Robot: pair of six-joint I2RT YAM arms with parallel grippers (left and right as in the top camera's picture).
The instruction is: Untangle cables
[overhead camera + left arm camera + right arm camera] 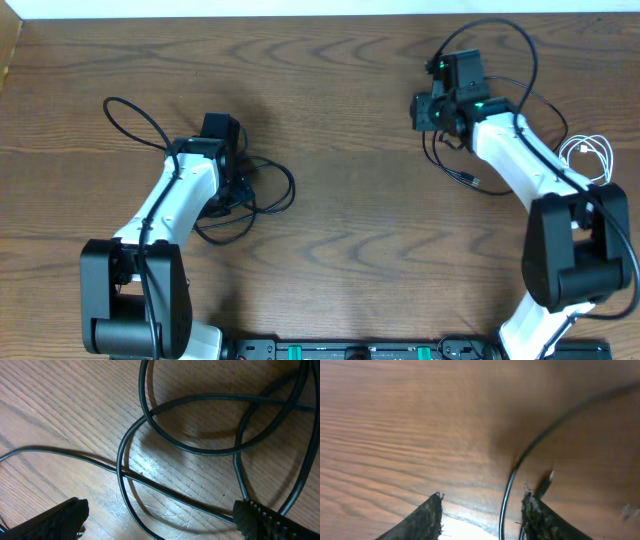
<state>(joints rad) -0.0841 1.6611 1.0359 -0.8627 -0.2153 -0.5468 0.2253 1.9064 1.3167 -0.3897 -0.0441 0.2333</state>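
Left gripper (161,510) spread fully wide, holding nothing, low over the knotted thin black cords (143,390) left of the wooden bench's (350,100) middle. Several strands run between its fingers. Right gripper (483,497) part-open near the far right corner, a thin black cord (505,495) loose beside one finger. White coiled cord (585,145) at the right edge. Risk: left closing on crossing strands together would tighten the knot.

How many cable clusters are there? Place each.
3: a black tangle by the left arm, black loops around the right claw, a white coil far right. Strands may be hidden.
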